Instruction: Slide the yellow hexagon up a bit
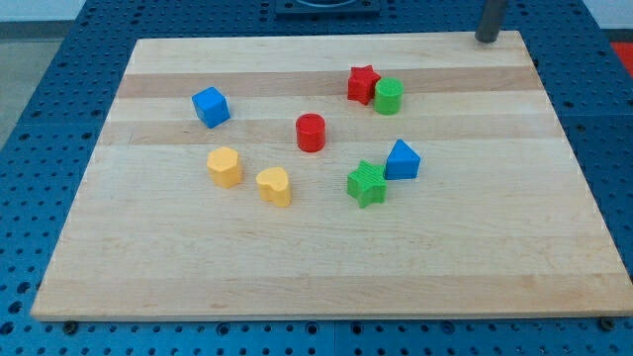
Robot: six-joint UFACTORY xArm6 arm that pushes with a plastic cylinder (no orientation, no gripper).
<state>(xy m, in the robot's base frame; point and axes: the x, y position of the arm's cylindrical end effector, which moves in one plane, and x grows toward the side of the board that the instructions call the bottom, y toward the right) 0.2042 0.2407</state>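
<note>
The yellow hexagon (225, 166) lies left of the board's middle. A yellow heart-like block (274, 185) sits just to its lower right, a small gap apart. My tip (486, 40) is at the board's top edge on the view's right, far from both yellow blocks and touching no block.
A blue cube (211, 106) lies above the hexagon. A red cylinder (311, 132) sits mid-board. A red star (363, 84) touches a green cylinder (388, 96). A green star (367, 183) touches a blue wedge-shaped block (402, 159). The wooden board (326, 267) rests on a blue perforated table.
</note>
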